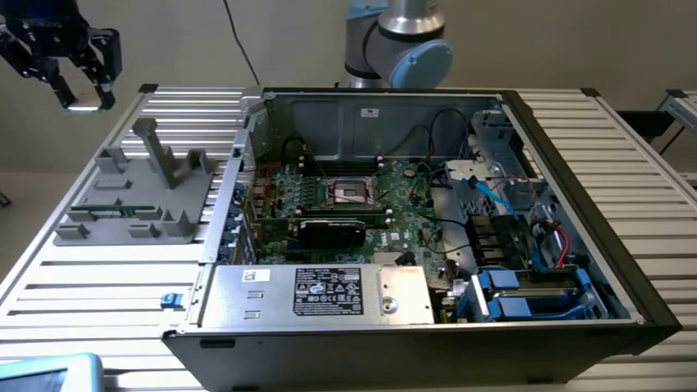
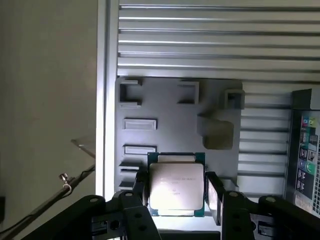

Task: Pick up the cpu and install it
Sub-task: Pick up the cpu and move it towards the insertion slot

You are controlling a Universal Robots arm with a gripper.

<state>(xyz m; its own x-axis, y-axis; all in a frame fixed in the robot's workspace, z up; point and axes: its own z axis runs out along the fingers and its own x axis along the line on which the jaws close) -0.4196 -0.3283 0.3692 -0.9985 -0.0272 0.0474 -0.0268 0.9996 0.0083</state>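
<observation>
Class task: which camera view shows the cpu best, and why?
The wrist view. There the cpu faces the camera, its silvery top plain, held by the gripper in front of the grey fixture. In the exterior view that fixture is seen, but the chip cannot be made out.

Colours and patterns, PC assembly scene

A silvery-grey top with a thin green edge is seen on the cpu (image 2: 176, 186); the end effector (image 2: 176, 192) is black. The fixture tray (image 1: 136, 192) is plain grey, and the tabletop (image 1: 98, 278) is striped in white and grey slats. The motherboard (image 1: 326, 200) is shown green with a silvery socket frame (image 1: 354, 192). The power supply box (image 1: 316, 294) is silver with a black label. Blue drive brackets (image 1: 523, 298) and a pale blue arm joint (image 1: 419, 65) are noted.
</observation>
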